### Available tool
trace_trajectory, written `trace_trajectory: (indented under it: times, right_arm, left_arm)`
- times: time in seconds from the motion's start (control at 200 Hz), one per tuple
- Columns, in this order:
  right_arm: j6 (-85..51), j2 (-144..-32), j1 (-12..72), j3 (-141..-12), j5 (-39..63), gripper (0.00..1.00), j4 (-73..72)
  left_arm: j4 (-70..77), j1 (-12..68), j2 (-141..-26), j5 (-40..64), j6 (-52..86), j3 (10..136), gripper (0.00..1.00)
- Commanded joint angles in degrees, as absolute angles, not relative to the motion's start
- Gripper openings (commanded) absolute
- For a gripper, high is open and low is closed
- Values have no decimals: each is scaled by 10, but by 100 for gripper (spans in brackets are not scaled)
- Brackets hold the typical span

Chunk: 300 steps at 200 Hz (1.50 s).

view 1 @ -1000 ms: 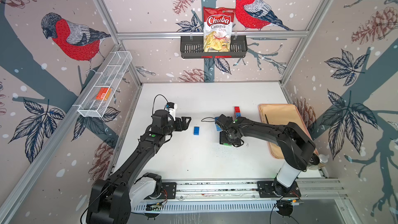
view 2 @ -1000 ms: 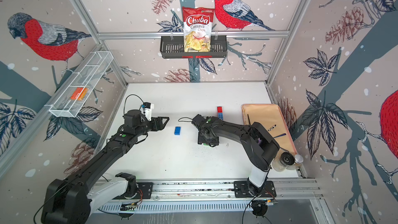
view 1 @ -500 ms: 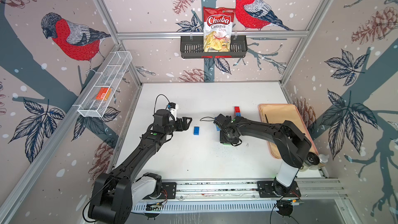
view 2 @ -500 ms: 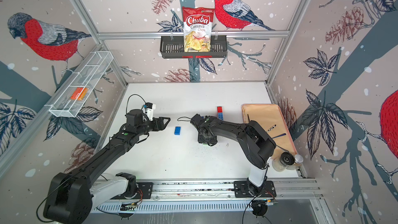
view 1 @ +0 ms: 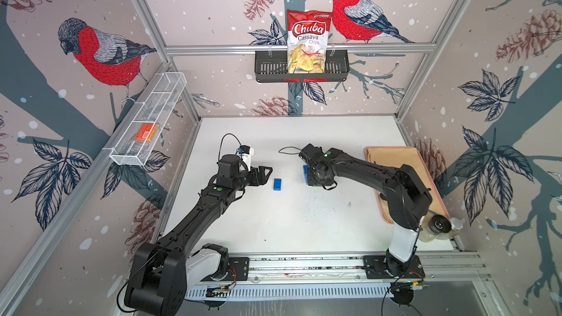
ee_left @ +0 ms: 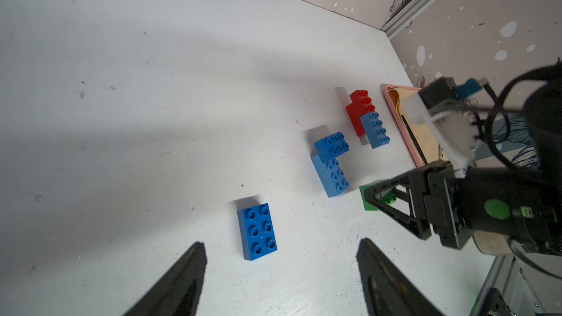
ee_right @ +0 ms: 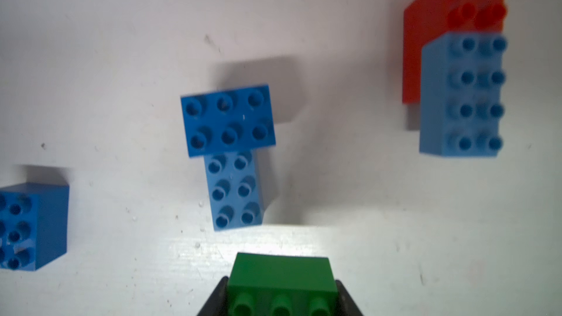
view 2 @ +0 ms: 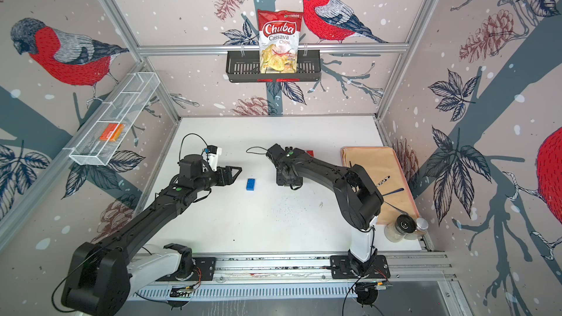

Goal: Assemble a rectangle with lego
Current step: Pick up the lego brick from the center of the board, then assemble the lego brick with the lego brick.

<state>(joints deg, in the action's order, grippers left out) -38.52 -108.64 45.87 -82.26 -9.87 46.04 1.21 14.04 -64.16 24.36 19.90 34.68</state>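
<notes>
Left gripper (view 1: pixel 267 174): jaws wide apart, holding nothing, positioned left of the table's centre, just beside the lone dark blue brick (ee_left: pixel 257 231), which lies studs-up.

Right gripper (ee_right: pixel 281 302): jaws clamped on the green brick (ee_right: pixel 281 272), low over the table's centre.

Just beyond, the upper dark blue brick (ee_left: pixel 331 145) overlaps one end of a light blue brick (ee_left: pixel 333 177).

Farther back, beside the tray (view 1: pixel 395 156) at the right edge, the red bricks (ee_left: pixel 359 107) adjoin a second light blue brick (ee_left: pixel 375 130).
</notes>
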Motion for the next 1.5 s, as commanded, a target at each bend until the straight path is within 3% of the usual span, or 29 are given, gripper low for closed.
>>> trace_trajectory:
  times: [0.0,0.29,1.496]
  right_arm:
    - [-302,-1111,443,-872,-88,46,516]
    - [-241,-1173,430,-945,-34,48,533]
    - [-233,-1233,424,-971,-29,48,499]
  left_arm:
    - [40,142,-637,253,189,344,78]
    - [43,143,-641,253,190,343,78]
    - [39,142,-656,249,189,348,78]
